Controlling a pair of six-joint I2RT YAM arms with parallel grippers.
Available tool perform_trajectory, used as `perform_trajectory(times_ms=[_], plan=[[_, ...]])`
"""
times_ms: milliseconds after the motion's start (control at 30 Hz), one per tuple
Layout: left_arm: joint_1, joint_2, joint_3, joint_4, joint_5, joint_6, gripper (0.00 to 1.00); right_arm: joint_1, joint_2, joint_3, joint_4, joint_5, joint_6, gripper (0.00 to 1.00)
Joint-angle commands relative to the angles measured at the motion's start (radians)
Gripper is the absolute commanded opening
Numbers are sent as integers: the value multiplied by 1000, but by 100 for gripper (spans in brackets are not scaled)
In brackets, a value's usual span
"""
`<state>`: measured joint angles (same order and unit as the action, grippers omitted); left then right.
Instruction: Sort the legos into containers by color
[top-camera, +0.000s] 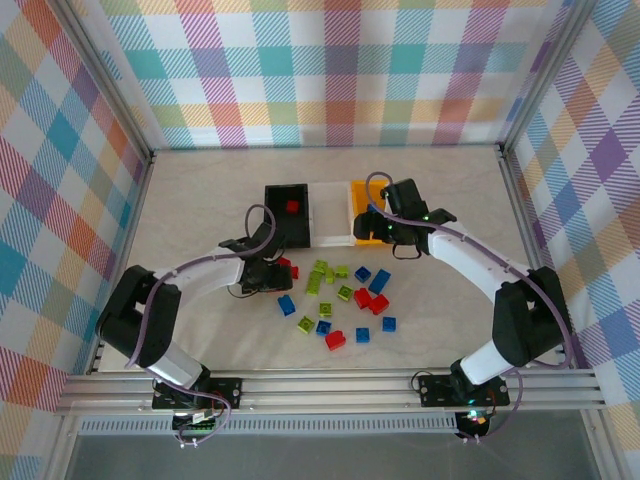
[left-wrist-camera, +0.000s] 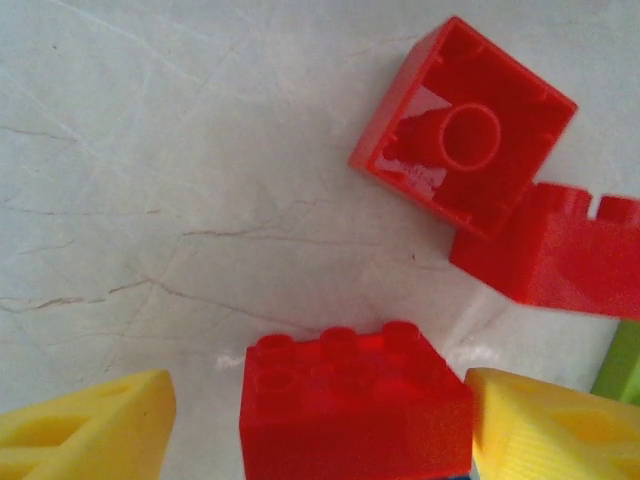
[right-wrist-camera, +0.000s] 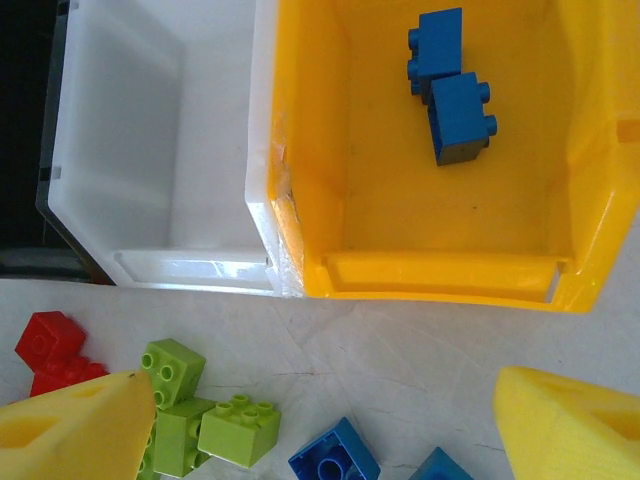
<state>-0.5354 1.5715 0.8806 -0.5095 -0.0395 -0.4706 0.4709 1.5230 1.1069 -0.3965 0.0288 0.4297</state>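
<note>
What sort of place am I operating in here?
Probably a lab test cell, not a home: plaid fabric walls and an aluminium frame box in a pale table holding sorting bins and toy bricks.

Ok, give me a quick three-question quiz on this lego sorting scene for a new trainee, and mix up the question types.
1. True or false: the two bricks in the yellow bin are red.
2. Which bin holds one red brick? A the black bin, B the white one, C the yellow one.
3. Fill in: the left gripper straddles a single brick coloured ___.
Key: 1 false, they are blue. 2 A. 3 red.
</note>
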Motion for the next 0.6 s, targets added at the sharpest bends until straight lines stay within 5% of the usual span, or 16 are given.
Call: perform_trajectory(times_ms=[0,267,567], plan=[[-5,18,23,15,-10,17,68,-3,-23,-10,13,-2,5,88],[-5,-33,22,-1,7,-12,48,-3,-18,-1,13,4,1,88],[12,-105,255,-97,-50,-18,47,-3,-20,-8,26,-1,10,88]])
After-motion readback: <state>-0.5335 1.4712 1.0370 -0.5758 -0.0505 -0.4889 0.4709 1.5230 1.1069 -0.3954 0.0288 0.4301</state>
